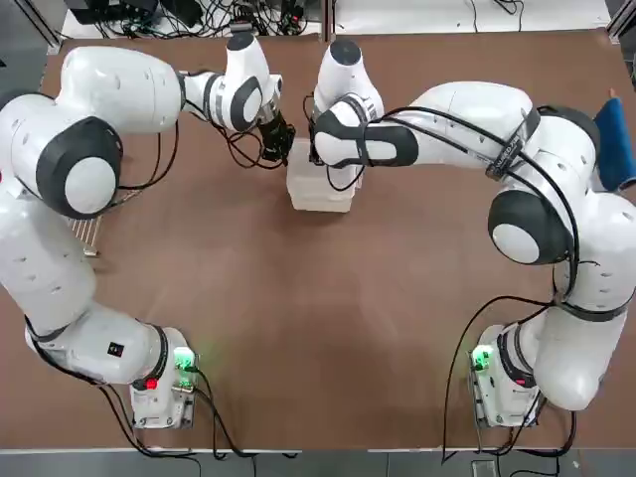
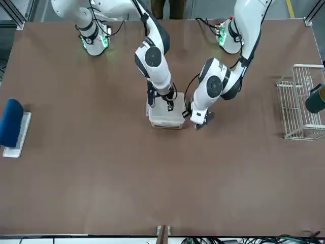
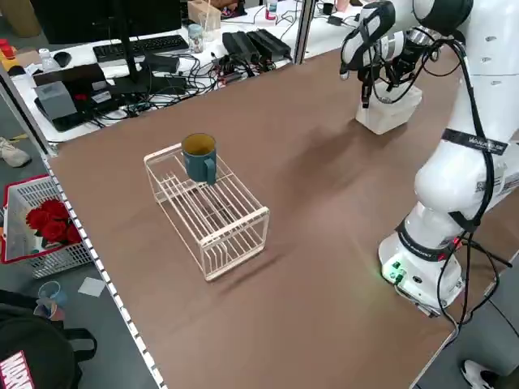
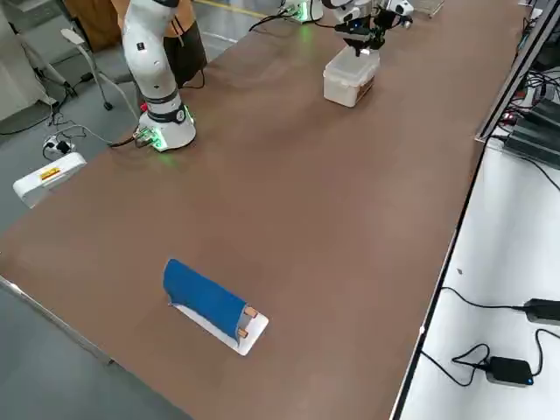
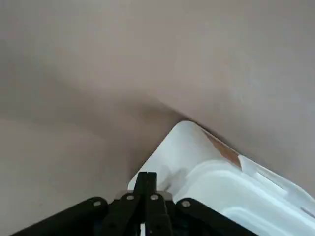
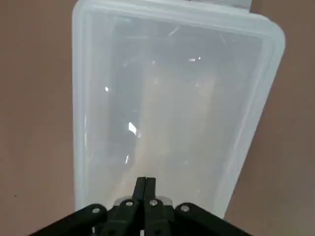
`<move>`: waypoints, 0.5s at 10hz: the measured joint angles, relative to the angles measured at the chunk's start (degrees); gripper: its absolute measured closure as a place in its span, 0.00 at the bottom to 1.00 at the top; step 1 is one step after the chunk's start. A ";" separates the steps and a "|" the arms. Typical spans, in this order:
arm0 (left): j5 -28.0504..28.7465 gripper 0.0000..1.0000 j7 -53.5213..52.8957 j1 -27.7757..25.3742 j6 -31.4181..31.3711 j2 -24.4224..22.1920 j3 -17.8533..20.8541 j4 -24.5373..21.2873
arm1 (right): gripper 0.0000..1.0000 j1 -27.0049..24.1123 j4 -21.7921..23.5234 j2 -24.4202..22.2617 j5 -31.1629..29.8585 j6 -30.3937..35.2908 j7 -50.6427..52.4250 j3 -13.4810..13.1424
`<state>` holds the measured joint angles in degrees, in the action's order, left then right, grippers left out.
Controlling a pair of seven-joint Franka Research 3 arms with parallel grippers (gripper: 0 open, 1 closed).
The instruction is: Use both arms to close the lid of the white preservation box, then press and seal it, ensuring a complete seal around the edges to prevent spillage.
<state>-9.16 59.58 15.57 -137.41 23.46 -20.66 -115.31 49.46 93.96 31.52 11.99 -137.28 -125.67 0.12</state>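
Sitting mid-table toward the far side, the white preservation box (image 1: 318,189) is translucent, rounded-cornered plastic, the lid (image 6: 167,98) flat on it. The right gripper (image 6: 145,184), fingers pinched together empty, rests on the glossy lid; the left gripper (image 5: 146,179), likewise closed, is at its corner

Both arms (image 1: 89,149) are seen as glossy white shells with black joint bands, black cables and green-lit bases.
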 joint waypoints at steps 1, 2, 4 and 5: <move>-0.06 0.99 0.01 0.00 -0.01 0.00 0.01 0.00 | 0.99 0.00 0.00 0.00 0.00 0.00 0.00 0.00; -0.33 0.99 0.01 0.00 -0.02 0.01 0.05 -0.01 | 0.99 0.00 0.00 0.00 0.00 0.00 0.00 0.00; -0.93 0.99 0.01 -0.01 -0.02 0.02 0.15 -0.03 | 0.99 0.00 0.00 0.01 0.00 0.00 0.00 0.01; -1.23 0.99 0.01 -0.02 -0.02 0.02 0.20 -0.04 | 0.99 0.00 0.00 0.01 0.00 0.01 0.00 0.01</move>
<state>-10.40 59.59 15.55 -137.43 23.48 -20.46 -115.35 49.46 93.96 31.53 11.99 -137.27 -125.67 0.13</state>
